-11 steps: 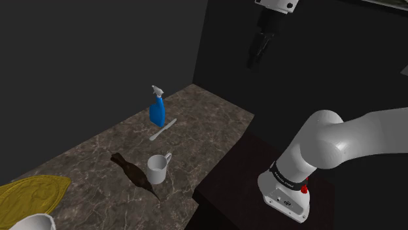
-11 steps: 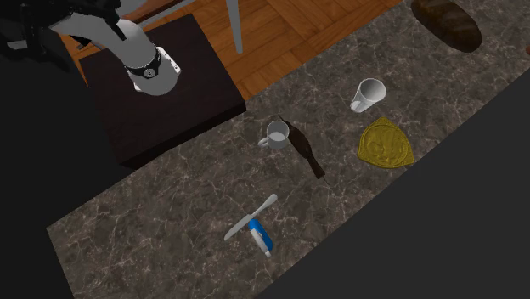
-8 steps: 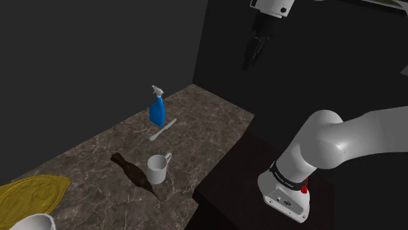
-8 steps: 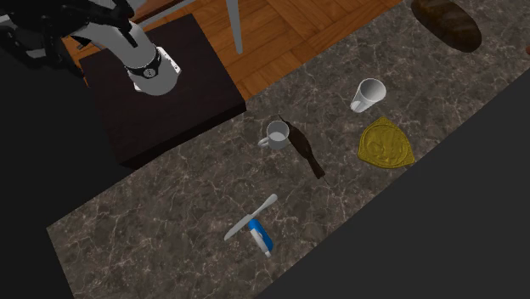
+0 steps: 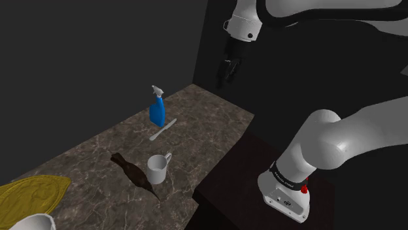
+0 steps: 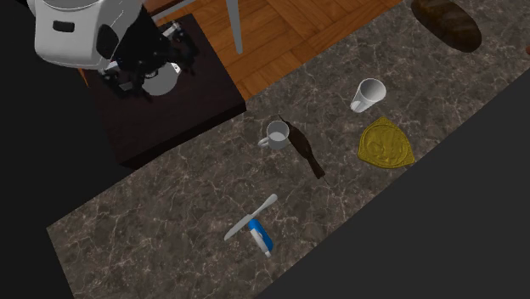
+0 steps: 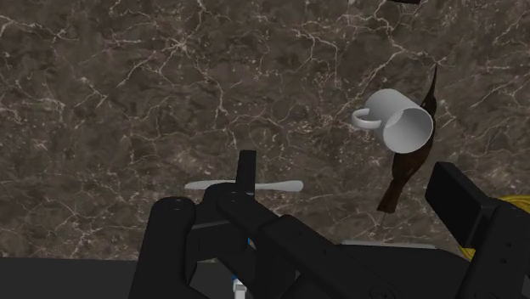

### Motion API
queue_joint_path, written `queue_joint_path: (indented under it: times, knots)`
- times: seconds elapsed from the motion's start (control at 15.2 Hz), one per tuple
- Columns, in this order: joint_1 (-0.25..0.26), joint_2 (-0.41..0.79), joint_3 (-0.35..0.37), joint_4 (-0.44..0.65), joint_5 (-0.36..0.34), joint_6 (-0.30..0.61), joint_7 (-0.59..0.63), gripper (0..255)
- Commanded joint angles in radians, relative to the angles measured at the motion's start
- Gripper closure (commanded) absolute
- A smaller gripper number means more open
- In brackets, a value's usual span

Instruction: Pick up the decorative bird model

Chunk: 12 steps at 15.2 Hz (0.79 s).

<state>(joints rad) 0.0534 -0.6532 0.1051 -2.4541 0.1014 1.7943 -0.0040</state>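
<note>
**Shoulder view:** the black gripper (image 5: 225, 77) hangs high above the far end of a dark marble counter (image 5: 91, 153), pointing down. The dark brown bird model (image 5: 134, 173) lies on the near part of the counter, just to the view's left of a white mug (image 5: 157, 168). Farther off, a blue spray bottle (image 5: 156, 111) stands with a white utensil (image 5: 163, 129) lying beside it.

**Second exterior view:** the bird lies mid-counter, one end against the mug. A flat yellow object (image 6: 386, 146) and a white cup (image 6: 369, 93) sit to the view's right. The arm is over its dark stand (image 6: 187, 98), well apart from the bird.

**Wrist view:** the fingers (image 7: 246, 170) stand apart, nothing between them. Bird and mug lie on the counter, beyond one finger.
</note>
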Motion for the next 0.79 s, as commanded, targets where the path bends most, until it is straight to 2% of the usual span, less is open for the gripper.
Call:
queue_joint_path:
  times: [0.0, 0.4, 0.73]
  knots:
    - [0.010, 0.040, 0.027, -0.020, 0.015, 0.060, 0.026, 0]
    - [0.035, 0.209, 0.109, -0.034, 0.044, 0.239, 0.103, 0]
    - [0.048, 0.380, 0.173, -0.007, 0.040, 0.379, 0.176, 0]
